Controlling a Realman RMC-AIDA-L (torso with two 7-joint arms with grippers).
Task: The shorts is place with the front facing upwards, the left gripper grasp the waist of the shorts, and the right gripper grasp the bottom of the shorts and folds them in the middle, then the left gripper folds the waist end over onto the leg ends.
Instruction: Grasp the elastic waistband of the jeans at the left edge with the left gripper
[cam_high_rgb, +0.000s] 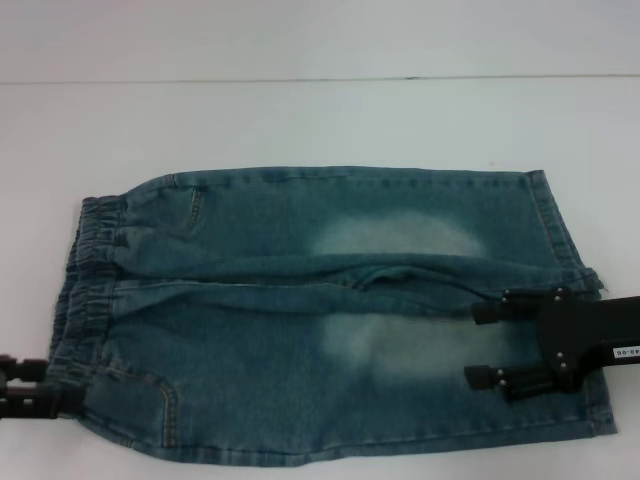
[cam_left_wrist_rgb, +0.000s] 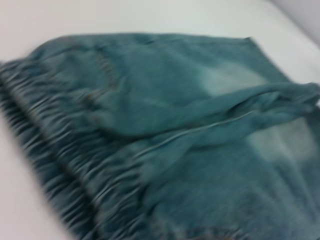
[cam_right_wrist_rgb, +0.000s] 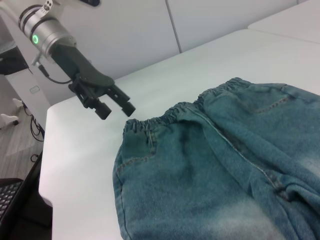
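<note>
Head view: shorts (cam_high_rgb: 330, 315) flat on table (cam_high_rgb: 300, 120); right pincer (cam_high_rgb: 482, 345) apart over leg ends (cam_high_rgb: 575, 300), left pincer (cam_right_wrist_rgb: 116, 106) apart beside waist (cam_high_rgb: 85, 270); grip each edge squarely before folding.

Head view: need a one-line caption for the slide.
Denim shorts lie flat on the white table; open right gripper hovers over the near leg, open left gripper beside the waist.
</note>
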